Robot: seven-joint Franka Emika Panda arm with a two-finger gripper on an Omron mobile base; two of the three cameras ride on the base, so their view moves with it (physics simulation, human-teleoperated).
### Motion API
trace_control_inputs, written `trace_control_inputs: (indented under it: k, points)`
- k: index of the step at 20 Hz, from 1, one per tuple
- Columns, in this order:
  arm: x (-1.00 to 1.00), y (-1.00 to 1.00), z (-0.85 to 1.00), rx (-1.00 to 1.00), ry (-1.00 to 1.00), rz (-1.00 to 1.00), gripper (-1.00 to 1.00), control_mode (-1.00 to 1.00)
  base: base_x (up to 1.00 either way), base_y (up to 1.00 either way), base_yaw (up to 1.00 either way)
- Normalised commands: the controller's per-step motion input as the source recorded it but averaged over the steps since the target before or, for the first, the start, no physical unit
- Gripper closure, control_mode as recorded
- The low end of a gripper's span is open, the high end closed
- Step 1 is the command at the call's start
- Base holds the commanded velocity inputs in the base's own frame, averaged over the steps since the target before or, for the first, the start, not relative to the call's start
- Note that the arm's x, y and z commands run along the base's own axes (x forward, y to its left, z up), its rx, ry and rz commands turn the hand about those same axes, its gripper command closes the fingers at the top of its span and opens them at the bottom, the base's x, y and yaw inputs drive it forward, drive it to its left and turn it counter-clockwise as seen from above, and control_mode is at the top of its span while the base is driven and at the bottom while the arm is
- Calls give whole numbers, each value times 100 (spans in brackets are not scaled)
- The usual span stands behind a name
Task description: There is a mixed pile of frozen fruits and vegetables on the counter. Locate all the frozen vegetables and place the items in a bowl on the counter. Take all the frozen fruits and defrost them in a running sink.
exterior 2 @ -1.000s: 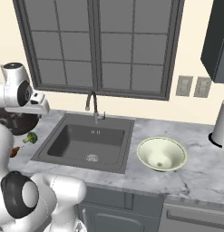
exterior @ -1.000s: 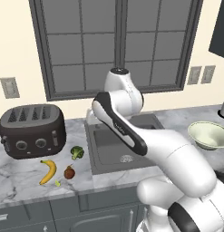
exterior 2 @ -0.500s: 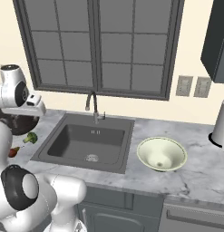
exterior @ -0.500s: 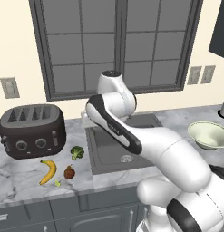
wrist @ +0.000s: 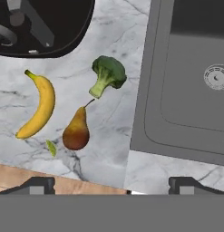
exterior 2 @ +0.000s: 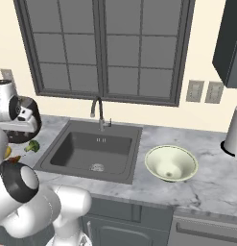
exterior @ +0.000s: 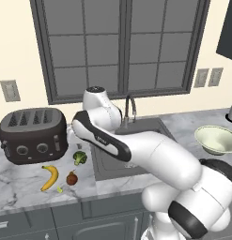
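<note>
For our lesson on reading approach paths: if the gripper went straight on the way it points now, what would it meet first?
The open gripper points down at the counter. Straight ahead lies bare marble between the pear and the sink edge, so it would probably meet the worktop first, though depth is hard to judge.

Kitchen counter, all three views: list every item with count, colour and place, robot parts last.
banana: one, yellow, on the counter left of the sink
pear: one, reddish-brown, beside the banana
broccoli floret: one, dark green, between pear and toaster
sliver: one, yellow-green, by the banana's lower end
toaster: one, black, behind the pile
counter: white and grey marble
sink: one, dark grey, below the window
faucet: one, dark, behind the sink
bowl: one, pale green, right of the sink
gripper: one, dark tips, open above the pile
</note>
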Motion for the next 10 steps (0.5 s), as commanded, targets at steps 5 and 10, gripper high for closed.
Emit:
trace_control_inputs:
  k: [5, 10]
  points:
    - [0, 12, -36, 0, 0, 4, -100, -100, 0, 0, 0]
    - [6, 1, -42, 0, 0, 9, -100, -100, 0, 0, 0]
